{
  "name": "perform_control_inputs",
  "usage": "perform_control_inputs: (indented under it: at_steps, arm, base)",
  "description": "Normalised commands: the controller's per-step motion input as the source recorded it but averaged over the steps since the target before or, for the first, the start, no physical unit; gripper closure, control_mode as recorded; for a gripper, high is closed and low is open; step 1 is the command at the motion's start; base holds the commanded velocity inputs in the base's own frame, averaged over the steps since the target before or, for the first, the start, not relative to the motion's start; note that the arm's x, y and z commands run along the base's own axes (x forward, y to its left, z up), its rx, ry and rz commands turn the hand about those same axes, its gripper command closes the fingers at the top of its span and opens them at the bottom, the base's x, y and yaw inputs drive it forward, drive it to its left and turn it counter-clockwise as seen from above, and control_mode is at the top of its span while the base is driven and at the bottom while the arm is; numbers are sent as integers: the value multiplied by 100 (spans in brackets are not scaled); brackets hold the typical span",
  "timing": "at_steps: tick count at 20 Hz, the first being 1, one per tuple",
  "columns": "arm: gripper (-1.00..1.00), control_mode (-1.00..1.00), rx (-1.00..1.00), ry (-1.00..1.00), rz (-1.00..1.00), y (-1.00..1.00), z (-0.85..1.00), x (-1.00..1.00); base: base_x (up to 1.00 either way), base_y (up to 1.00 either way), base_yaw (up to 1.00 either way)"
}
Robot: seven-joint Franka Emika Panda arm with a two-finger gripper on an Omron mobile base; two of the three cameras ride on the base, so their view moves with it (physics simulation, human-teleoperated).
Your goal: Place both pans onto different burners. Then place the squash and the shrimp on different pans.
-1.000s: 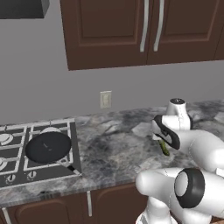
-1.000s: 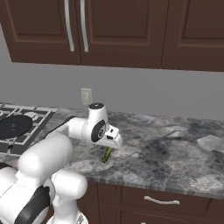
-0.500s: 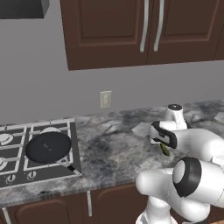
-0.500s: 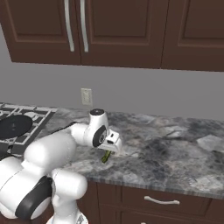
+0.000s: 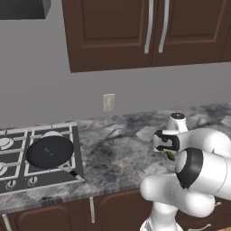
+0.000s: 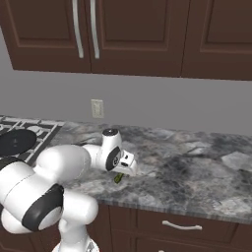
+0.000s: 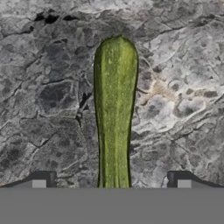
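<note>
Lying flat on the counter [image 7: 52,96], green squash [image 7: 114,109] runs lengthwise between the spread, empty gripper [image 7: 111,180] fingertips, apparently lined up for pinching its narrow neck.

Squash [image 7: 114,113]: lower end cut off at bottom of hand view; from the base cameras just a green sliver past the white arm. Cooktop [image 5: 27,158]: left part beyond left base view's edge, some burners cut. Black pan [image 6: 15,141]: partly cut by right base view's left edge.
</note>
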Motion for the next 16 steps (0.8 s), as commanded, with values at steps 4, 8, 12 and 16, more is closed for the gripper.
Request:
perform_control_inputs:
  at_steps: [4, 8, 12, 16]
  arm:
    - [-100, -100, 0, 0, 0, 0, -28, 7]
    - [-100, -100, 0, 0, 0, 0, -21, 5]
    - [100, -100, 0, 0, 0, 0, -14, 6]
    - [100, -100, 0, -2, 0, 0, 7, 0]
  base:
    - [0, 0, 0]
    - [0, 0, 0]
    - [0, 0, 0]
    - [0, 0, 0]
